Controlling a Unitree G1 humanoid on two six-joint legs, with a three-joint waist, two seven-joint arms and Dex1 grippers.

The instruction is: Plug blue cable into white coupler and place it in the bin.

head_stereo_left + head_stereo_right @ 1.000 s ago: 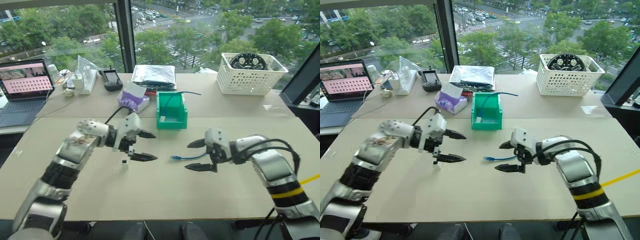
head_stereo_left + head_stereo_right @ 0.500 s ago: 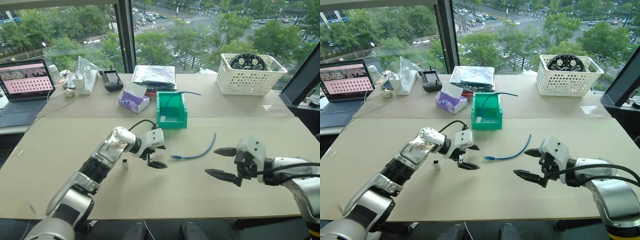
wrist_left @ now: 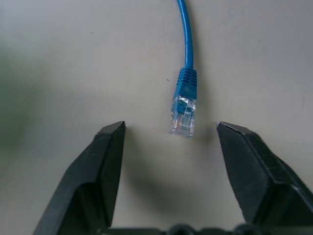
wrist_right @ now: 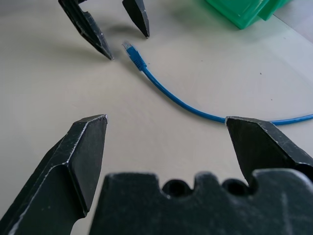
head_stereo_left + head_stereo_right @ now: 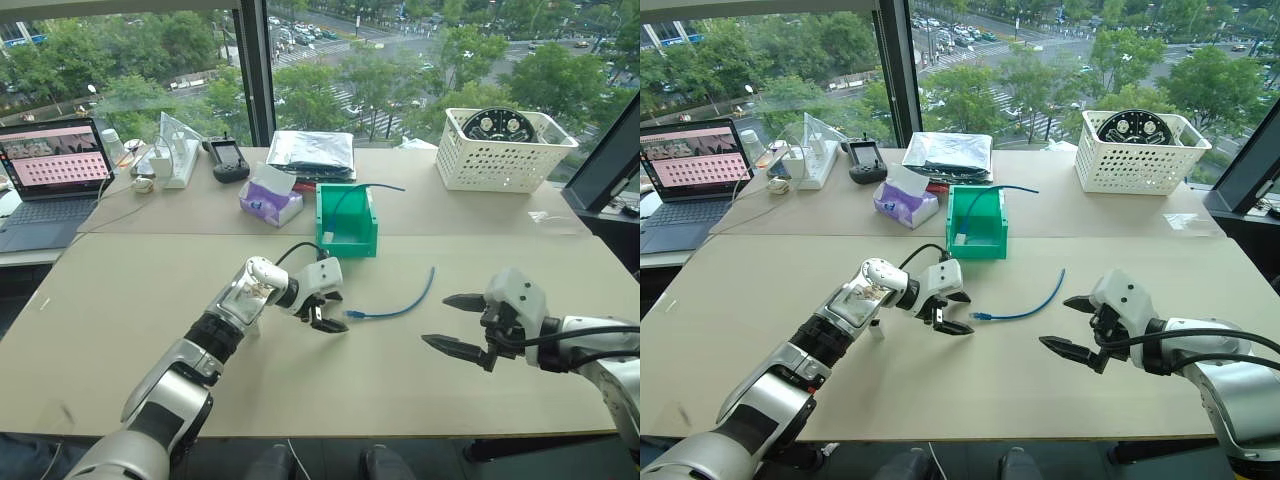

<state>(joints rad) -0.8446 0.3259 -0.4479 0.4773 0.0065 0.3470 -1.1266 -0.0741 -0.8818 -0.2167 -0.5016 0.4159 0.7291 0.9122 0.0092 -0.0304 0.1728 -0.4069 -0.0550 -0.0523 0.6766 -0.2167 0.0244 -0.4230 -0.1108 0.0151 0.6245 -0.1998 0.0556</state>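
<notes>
Sitting at the back of the front counter, the bin, a boxy green plastic tub, holds another blue cord that loops over its rim. Behind to the right, a white lattice basket carries a round black part. The blue cable lies thin and curved on the matte beige surface, its clear plug just ahead of the left tool, whose black fingers stand spread and empty. The right tool gapes wide, released. A small white block stands beside the left forearm.

White coupler by left forearm – too small to read socket; laptop cut off at edge.
</notes>
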